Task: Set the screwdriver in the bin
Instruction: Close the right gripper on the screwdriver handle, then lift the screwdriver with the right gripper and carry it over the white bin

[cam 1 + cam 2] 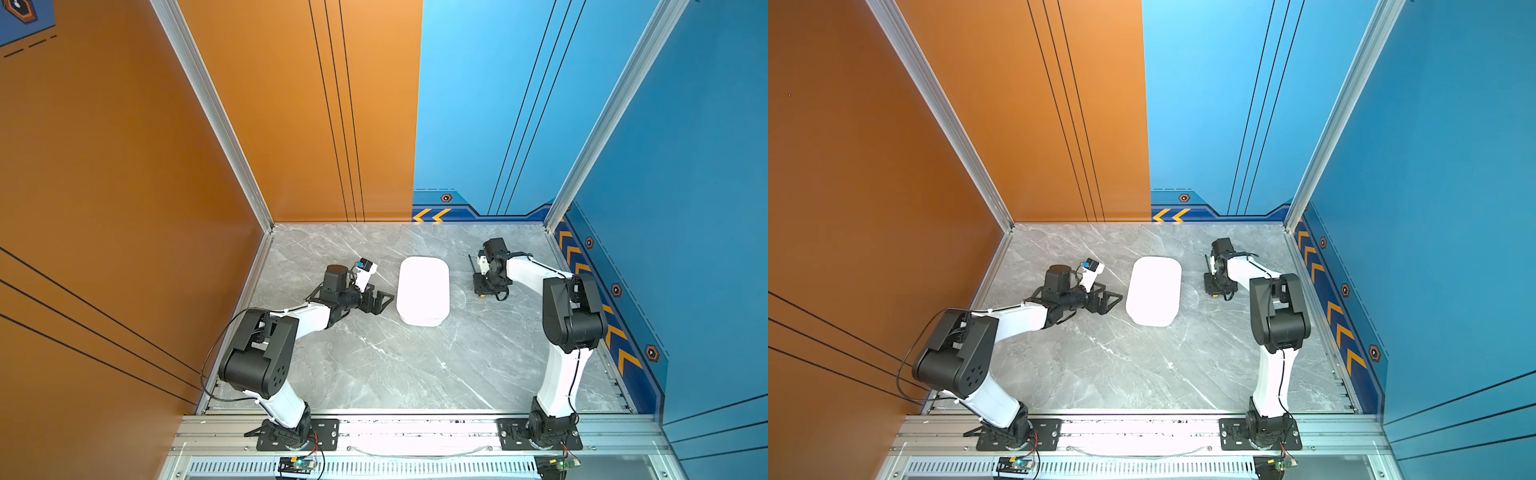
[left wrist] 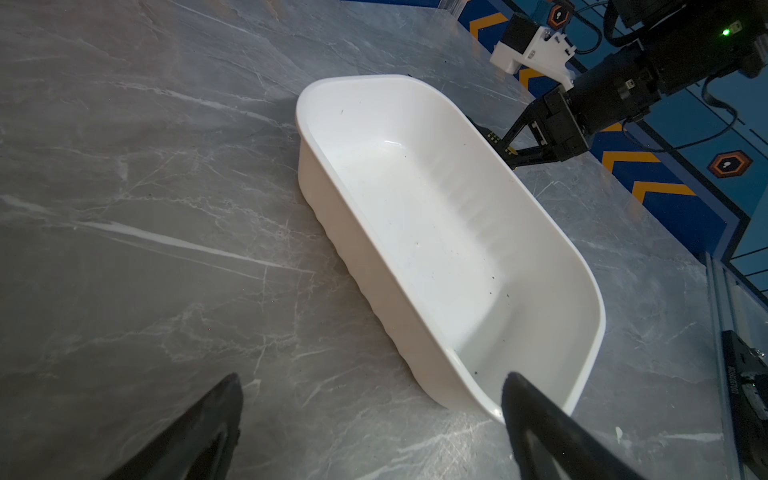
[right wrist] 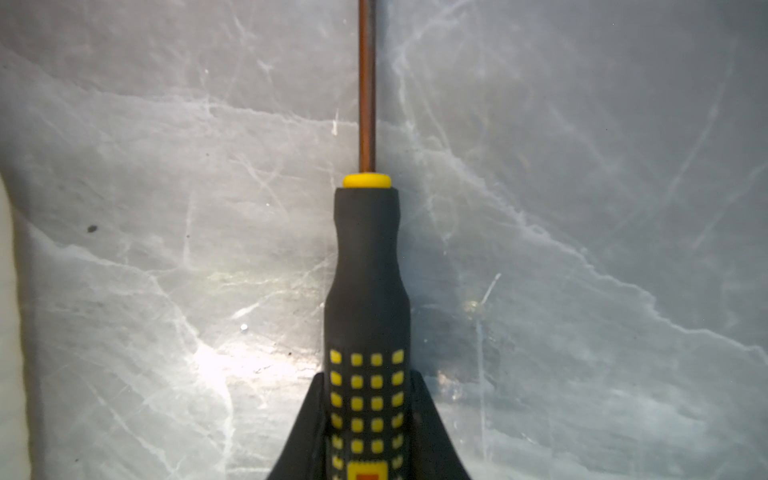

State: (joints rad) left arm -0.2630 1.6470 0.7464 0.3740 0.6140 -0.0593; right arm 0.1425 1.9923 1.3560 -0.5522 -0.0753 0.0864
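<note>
Grey marble-look table [image 1: 374,365], two arms. One left gripper [image 1: 386,301] at 9 o'clock of the bin, black jaws spread wide, holding nothing. One bin [image 1: 423,291]: smooth white plastic, rounded rectangle, low walls. At its 3 o'clock, one screwdriver [image 3: 368,270], outside the bin, thin metal shaft toward 12; matte black handle, yellow square grid, yellow collar. Right gripper [image 3: 368,386] clamped on the handle.

A grey marble tabletop [image 1: 374,365] lay between an orange wall [image 1: 104,166] and a blue wall [image 1: 685,145], with yellow chevrons [image 1: 437,215] low on the blue and an aluminium rail [image 1: 415,432] in front.
</note>
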